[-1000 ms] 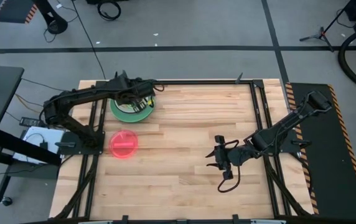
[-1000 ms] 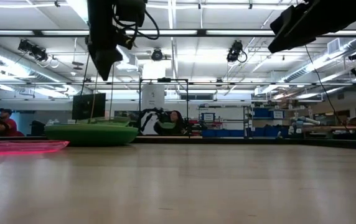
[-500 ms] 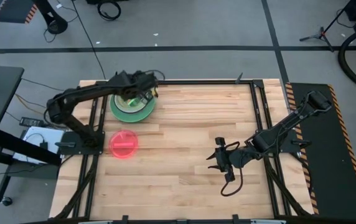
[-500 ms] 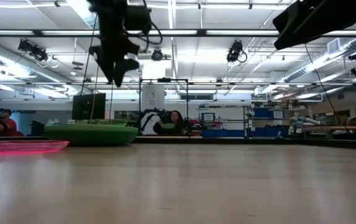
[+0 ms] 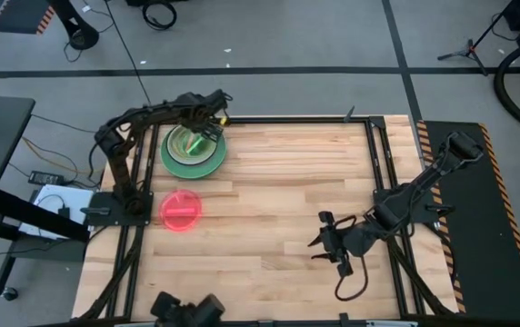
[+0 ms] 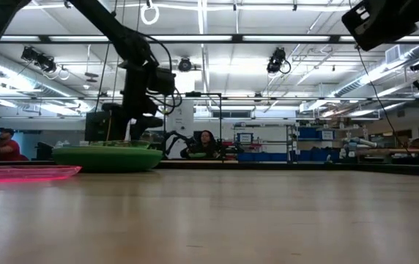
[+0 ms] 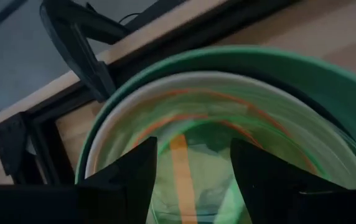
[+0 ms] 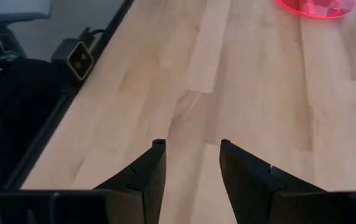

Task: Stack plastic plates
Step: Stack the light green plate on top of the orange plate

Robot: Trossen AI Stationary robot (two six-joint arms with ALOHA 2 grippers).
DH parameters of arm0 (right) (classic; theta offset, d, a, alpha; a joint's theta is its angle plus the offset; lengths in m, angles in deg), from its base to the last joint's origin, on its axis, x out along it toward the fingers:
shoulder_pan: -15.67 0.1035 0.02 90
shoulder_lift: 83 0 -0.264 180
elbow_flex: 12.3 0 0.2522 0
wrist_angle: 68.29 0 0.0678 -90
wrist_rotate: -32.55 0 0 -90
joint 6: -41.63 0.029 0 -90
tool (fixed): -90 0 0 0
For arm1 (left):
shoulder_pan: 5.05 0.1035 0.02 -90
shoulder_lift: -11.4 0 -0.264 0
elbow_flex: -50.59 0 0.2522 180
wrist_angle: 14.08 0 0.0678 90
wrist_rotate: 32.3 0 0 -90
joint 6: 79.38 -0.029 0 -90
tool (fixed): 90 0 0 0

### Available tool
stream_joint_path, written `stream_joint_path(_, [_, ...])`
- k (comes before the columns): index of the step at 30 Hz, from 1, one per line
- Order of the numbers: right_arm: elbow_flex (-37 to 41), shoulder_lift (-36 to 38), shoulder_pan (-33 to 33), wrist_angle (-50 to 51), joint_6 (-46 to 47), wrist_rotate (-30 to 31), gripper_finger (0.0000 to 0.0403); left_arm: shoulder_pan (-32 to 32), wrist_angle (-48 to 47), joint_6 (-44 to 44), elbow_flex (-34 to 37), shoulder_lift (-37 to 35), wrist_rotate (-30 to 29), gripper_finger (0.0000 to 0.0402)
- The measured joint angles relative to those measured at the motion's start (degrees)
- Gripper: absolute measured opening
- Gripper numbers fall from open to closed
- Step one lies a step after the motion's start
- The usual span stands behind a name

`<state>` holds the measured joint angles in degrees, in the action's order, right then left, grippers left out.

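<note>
While the left hand [image 5: 207, 130] hovers apart over the stacked plates [image 5: 193, 151] | red plate [image 5: 181, 210] alone on desk [image 5: 278, 173] | right hand [image 5: 325, 247] apart, empty, near desk's right side

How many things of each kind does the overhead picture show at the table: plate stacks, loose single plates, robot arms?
Green-based stack of round plastic plates: 1
Loose red translucent round plastic plate: 1
Dark robot arms: 2 (left arm, right arm)
Total: 4
</note>
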<state>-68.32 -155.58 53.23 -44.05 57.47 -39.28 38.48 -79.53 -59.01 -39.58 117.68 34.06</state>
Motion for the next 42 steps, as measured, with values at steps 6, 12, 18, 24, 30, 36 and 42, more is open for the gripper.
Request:
stream_joint_path(6, [0.00,0.00,1.16,0.00,2.05,0.20,0.0158,3.09,-3.17,-1.09,0.00,0.00,1.04,0.0211])
stream_joint_path(12, [0.00,0.00,1.12,-0.02,2.19,0.38,0.0158,3.26,-7.78,-1.41,0.00,0.00,1.06,0.0211])
stream_joint_path(18, [0.00,0.00,1.12,-0.04,2.12,0.38,0.0158,1.43,-6.69,-1.70,0.00,-0.02,4.78,0.0211])
stream_joint_path(24, [0.00,0.00,1.14,0.14,3.99,-0.08,0.0158,1.88,-7.90,-2.23,0.00,-0.02,1.64,0.0211])
stream_joint_path(30, [0.00,0.00,2.01,0.35,4.98,-0.78,0.0158,3.23,-12.89,-2.17,0.00,-0.02,1.43,0.0211])
stream_joint_path(36, [0.00,0.00,2.99,0.37,4.98,-0.87,0.0158,3.62,-15.83,-1.47,0.00,-0.02,1.34,0.0211])
stream_joint_path(42, [0.00,0.00,4.15,0.37,5.03,-0.96,0.0158,3.61,-13.34,-0.44,4.62,-0.15,1.27,0.0210])
